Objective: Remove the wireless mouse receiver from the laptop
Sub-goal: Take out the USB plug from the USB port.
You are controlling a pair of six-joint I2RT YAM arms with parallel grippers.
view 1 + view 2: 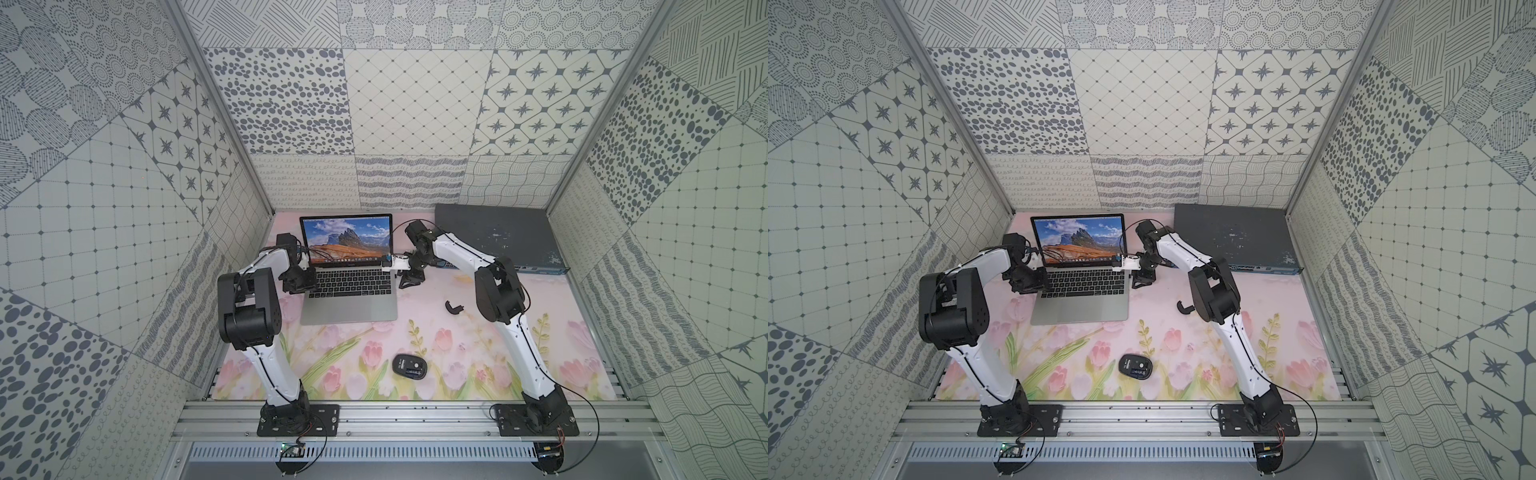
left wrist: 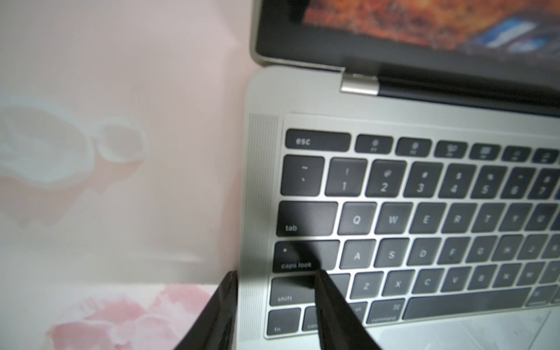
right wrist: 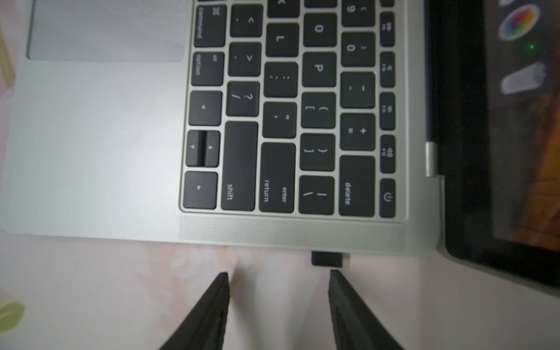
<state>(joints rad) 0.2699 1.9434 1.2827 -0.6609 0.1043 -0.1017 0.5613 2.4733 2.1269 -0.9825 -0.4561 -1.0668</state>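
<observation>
Receiver (image 3: 327, 259) sits in the right edge of the laptop (image 3: 91, 151), close to the hinge corner, with only its black end out. Your right claw (image 3: 279, 273) stands partly open just before this edge and holds nothing. One fingertip (image 3: 335, 281) is just beside the receiver, and the other is further along the edge over bare desk (image 3: 91, 288). Your left claw (image 2: 276, 272) is also open and empty. It straddles the left edge of the laptop, one finger outside over the desk, one above the caps lock key. In both top views you have bare desk right of the laptop up to a small black curved part (image 1: 454, 308). The mouse (image 1: 410, 365) lies well apart, near the front, and a grey box (image 1: 498, 237) fills the far right corner.
</observation>
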